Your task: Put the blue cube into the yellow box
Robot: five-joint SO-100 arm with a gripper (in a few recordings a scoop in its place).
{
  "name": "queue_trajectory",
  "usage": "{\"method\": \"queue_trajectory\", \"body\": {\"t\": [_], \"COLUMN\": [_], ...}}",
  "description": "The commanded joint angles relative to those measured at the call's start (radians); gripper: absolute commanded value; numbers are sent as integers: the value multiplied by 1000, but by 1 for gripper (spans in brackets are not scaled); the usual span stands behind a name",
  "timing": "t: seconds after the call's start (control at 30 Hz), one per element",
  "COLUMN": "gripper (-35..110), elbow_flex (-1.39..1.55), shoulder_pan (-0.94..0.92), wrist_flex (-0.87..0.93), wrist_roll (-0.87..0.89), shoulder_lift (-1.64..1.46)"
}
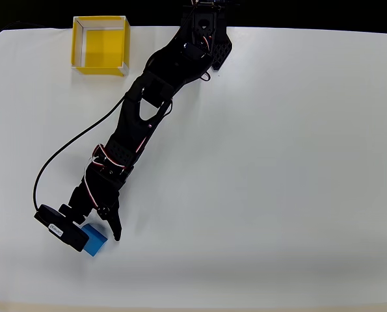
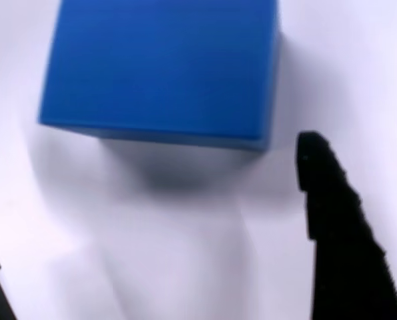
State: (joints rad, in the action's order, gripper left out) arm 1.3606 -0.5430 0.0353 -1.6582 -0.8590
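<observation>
Black finger (image 2: 338,227) low right, jaws open around nothing. Blue cube (image 2: 161,67) sits just ahead on the table (image 1: 278,162); looks rigid, light, matte: pinch opposite flat faces. Yellow box (image 1: 101,45) far behind.

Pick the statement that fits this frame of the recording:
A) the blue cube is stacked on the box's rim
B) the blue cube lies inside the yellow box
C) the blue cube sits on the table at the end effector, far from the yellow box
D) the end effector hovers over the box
C: the blue cube rests on the white table beside the open end effector, while the yellow box stands at the far top-left corner in the overhead view.
</observation>
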Motion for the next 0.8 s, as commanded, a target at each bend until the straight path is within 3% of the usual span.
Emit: {"method": "queue_trajectory", "body": {"t": [0.0,0.77], "gripper": [53,52], "elbow_flex": [-132,-451], "shoulder_pan": [-38,11], "wrist_flex": [-20,28], "wrist_roll": [-17,55], "shoulder_lift": [-60,158]}}
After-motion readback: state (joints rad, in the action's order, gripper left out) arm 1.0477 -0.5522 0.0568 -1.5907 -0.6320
